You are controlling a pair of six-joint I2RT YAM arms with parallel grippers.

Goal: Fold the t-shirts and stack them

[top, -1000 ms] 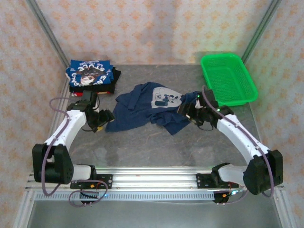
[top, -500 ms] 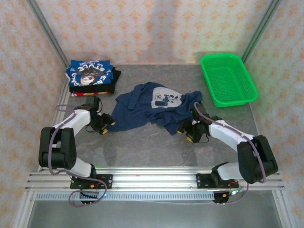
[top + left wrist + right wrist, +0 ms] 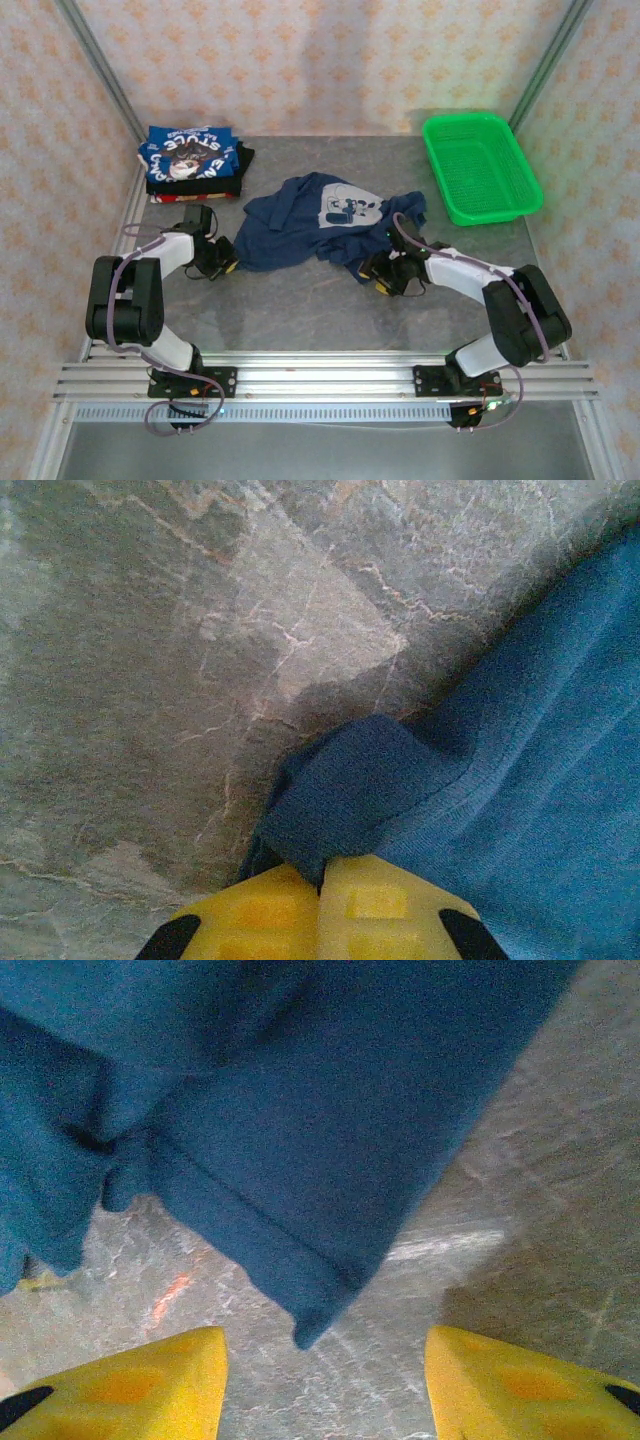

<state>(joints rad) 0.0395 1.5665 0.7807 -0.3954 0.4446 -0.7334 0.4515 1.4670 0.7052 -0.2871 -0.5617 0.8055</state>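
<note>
A crumpled navy t-shirt [image 3: 320,225] with a pale graphic lies mid-table. My left gripper [image 3: 228,264] is at its near left corner, yellow fingers [image 3: 260,920] shut on a fold of the navy hem [image 3: 345,790]. At the shirt's near right corner my right gripper [image 3: 377,275] is open; its yellow fingertips [image 3: 150,1385] stand apart on either side of a hem corner [image 3: 310,1330] that lies just ahead of them, untouched. A folded stack of t-shirts [image 3: 190,160], blue printed one on top over black and red, sits at the back left.
A green mesh basket [image 3: 482,168] stands at the back right. Grey stone-pattern tabletop [image 3: 300,310] lies bare in front of the shirt. Metal frame posts rise at the back corners, and a rail runs along the near edge.
Both arms lowered and drew in to the shirt's near corners. The left gripper went from open to shut on the hem. The right gripper's fingers narrowed somewhat around the other corner.
</note>
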